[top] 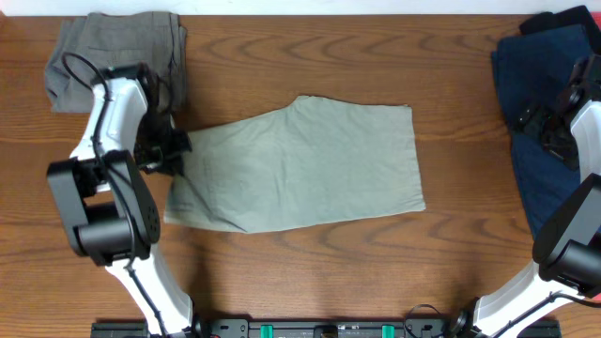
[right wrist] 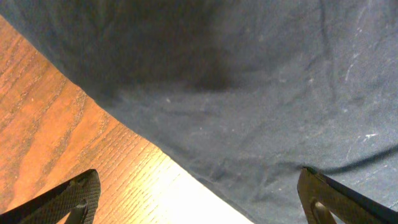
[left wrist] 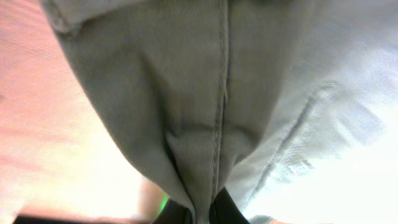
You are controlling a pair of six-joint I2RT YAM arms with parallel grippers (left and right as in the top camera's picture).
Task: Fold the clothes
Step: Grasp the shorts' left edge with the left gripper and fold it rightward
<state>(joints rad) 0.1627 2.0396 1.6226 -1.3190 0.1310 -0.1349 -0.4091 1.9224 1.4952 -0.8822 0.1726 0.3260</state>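
Light sage-green shorts point(top: 300, 169) lie spread in the middle of the table, partly folded. My left gripper point(top: 171, 150) is shut on their left edge; the left wrist view shows a pinched fold of the green cloth point(left wrist: 211, 124) with a seam running into the black jaws point(left wrist: 202, 214). Dark navy clothes point(top: 549, 113) lie at the right edge of the table. My right gripper point(top: 554, 127) hovers over them, open and empty; in the right wrist view its spread fingertips point(right wrist: 199, 199) frame the navy cloth edge point(right wrist: 249, 93) and bare wood.
A folded grey garment point(top: 117, 56) lies at the back left corner, behind my left arm. The wooden tabletop point(top: 319, 272) shows in front of the shorts and between the shorts and the navy pile.
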